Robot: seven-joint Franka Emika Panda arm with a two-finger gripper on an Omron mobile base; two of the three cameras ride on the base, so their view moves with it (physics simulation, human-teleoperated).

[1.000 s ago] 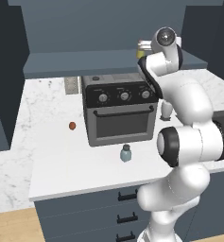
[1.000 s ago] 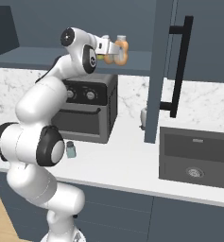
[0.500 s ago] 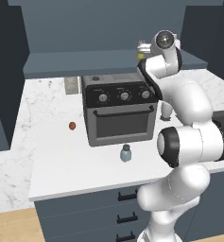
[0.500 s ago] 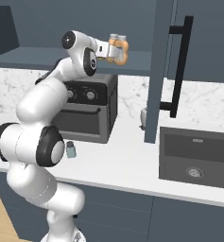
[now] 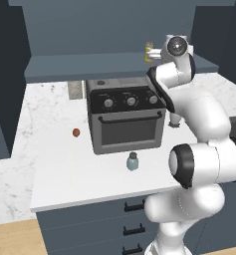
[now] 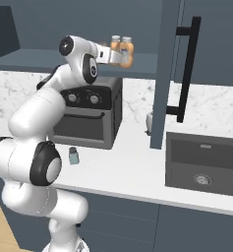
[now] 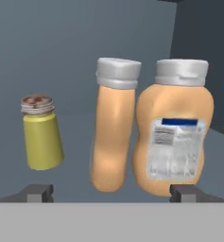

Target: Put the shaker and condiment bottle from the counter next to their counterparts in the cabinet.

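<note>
The gripper [image 7: 112,191] is standing wide open, w/ the dark fingertips [image 7: 38,191] far apart and gripping nothing; it is reaching into the dark blue-grey wall cabinet [image 6: 152,61] at the level of the open shelf. Centred betw. the tips, narrow side to the hand, an orange plastic condiment bottle w/ pale cap [image 7: 114,132] is standing free of both fingers, leaning a bit; just beside it, touching or nearly so, a second orange bottle w/ whitish label [image 7: 172,139] is standing upright. On the bottles' other side, apart, a small yellow-green shaker w/ dark cap [image 7: 40,134] is sitting on the same shelf. Lower down, the small pale blue-grey shaker w/ grey cap [image 5: 133,161] is waiting on the white marble counter [image 5: 55,174], in front of the black toaster oven [image 5: 127,119], near the front edge.
</note>
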